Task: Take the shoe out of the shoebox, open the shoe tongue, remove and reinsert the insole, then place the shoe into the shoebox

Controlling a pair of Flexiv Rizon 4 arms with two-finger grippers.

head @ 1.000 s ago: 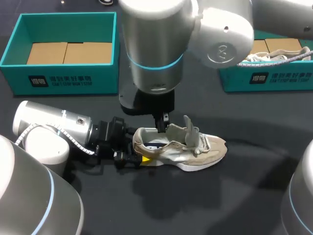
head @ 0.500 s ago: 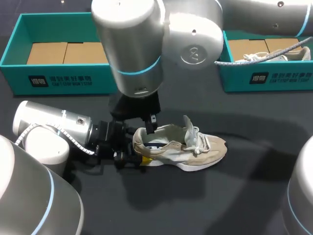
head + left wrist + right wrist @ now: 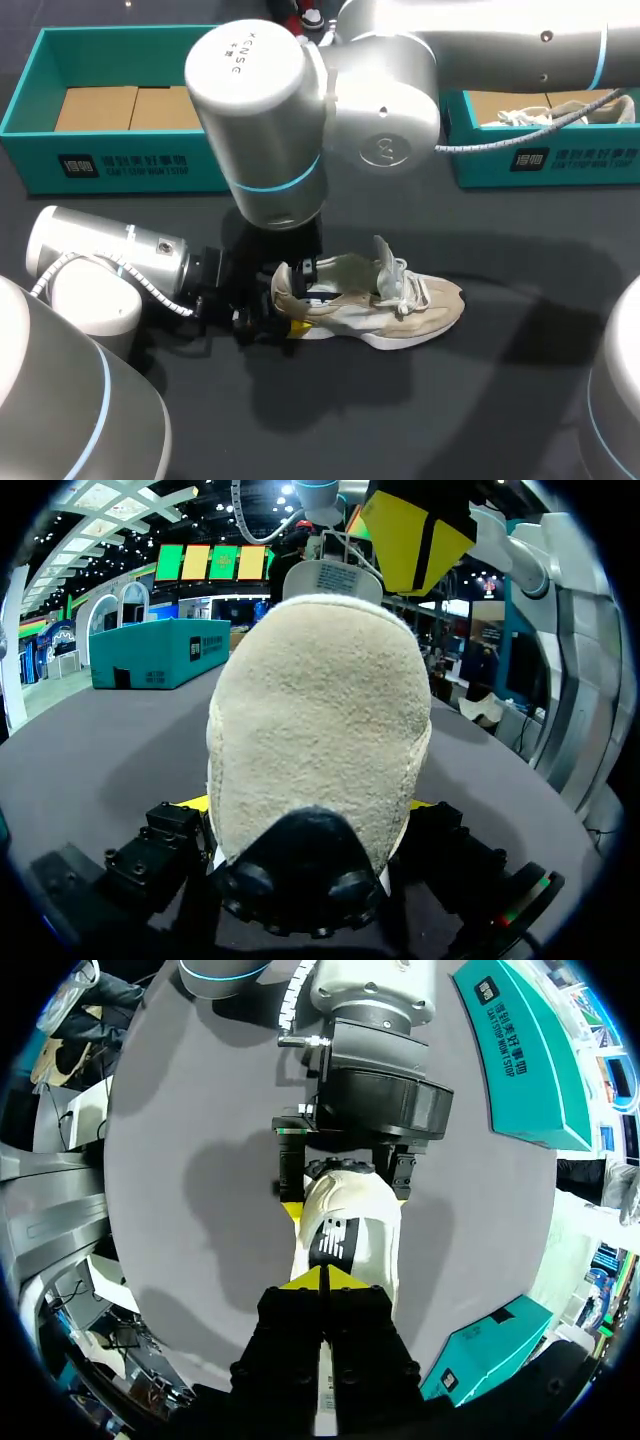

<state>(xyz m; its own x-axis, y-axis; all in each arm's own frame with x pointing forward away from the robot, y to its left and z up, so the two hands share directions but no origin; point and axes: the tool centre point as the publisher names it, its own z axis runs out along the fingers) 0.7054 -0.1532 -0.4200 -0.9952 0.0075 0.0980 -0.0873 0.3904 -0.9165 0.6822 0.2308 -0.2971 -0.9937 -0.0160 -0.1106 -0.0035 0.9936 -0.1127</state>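
A beige sneaker (image 3: 385,305) lies on the black table, toe to the right, tongue (image 3: 388,262) lifted. My left gripper (image 3: 268,322) lies low at the heel, its fingers wide apart and pressed on both sides of it; in the left wrist view the heel (image 3: 320,740) fills the space between them. My right gripper (image 3: 306,268) hangs shut just over the heel end of the shoe's opening. In the right wrist view its yellow tips (image 3: 325,1280) meet above the dark insole (image 3: 335,1242) inside the shoe (image 3: 345,1225). It holds nothing that I can see.
A teal shoebox (image 3: 130,32) with cardboard inside stands at the back left. A second teal box (image 3: 545,155) at the back right holds another shoe (image 3: 560,110). My right arm's large body (image 3: 300,110) hangs over the table's middle.
My right arm has swung leftward and its shut gripper has moved from the middle of the shoe's opening toward the heel. The left gripper and the shoe have stayed put.
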